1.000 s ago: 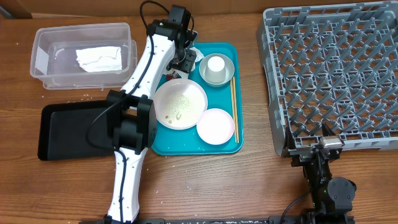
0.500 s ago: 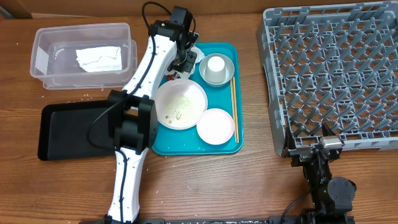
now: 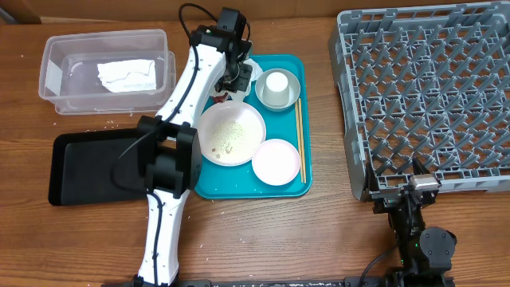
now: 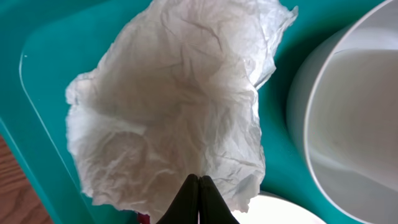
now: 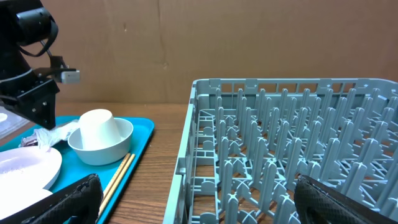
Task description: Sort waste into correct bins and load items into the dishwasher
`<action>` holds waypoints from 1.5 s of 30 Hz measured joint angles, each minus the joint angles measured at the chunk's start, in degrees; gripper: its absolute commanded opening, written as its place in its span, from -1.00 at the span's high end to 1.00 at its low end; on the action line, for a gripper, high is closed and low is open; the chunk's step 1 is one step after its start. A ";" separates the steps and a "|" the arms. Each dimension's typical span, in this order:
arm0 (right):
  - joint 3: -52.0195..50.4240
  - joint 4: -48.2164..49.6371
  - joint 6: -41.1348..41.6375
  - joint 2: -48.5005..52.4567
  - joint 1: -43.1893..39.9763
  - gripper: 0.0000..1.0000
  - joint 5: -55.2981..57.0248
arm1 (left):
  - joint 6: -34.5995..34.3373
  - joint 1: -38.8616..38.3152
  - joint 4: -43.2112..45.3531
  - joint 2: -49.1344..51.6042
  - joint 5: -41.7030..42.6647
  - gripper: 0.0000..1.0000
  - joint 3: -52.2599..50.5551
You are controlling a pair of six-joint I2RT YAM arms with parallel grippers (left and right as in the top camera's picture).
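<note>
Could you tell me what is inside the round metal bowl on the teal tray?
A small white cup stands inside the round metal bowl; the bowl's floor beneath it is covered.

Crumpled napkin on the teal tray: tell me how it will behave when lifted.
The crumpled napkin looks thin and creased, so it will probably hang limp and weigh little. The left gripper pinches just its edge, so it might tear or slip free.

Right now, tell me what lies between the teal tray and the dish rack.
Only bare table between teal tray and dish rack, per the overhead view.
</note>
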 measured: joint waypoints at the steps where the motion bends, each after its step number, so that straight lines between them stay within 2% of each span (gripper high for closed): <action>1: 0.00 -0.04 0.04 0.00 0.00 -1.00 0.00 | -0.57 0.00 -0.02 -0.33 0.00 0.92 0.00; 14: 0.00 -0.02 0.02 0.00 0.02 -1.00 0.00 | -5.92 0.00 -0.24 -10.47 0.24 0.92 0.11; 22: 0.00 -0.02 0.02 0.00 0.00 -1.00 0.00 | -9.09 1.88 3.76 -15.10 0.42 0.92 0.17; 27: 0.00 0.00 0.04 0.00 0.00 -1.00 0.00 | -14.49 7.19 5.66 -16.57 0.39 0.92 0.28; 32: 0.00 0.00 0.02 0.00 0.00 -1.00 0.00 | -20.48 15.63 5.81 -16.63 0.79 0.92 0.33; 38: 0.00 -0.02 0.04 0.00 0.00 -1.00 0.00 | -25.20 24.13 5.70 -16.63 2.14 0.92 0.33; 45: 0.00 0.00 0.04 0.00 0.00 -1.00 0.00 | -28.39 29.07 4.61 -16.63 2.54 0.92 0.33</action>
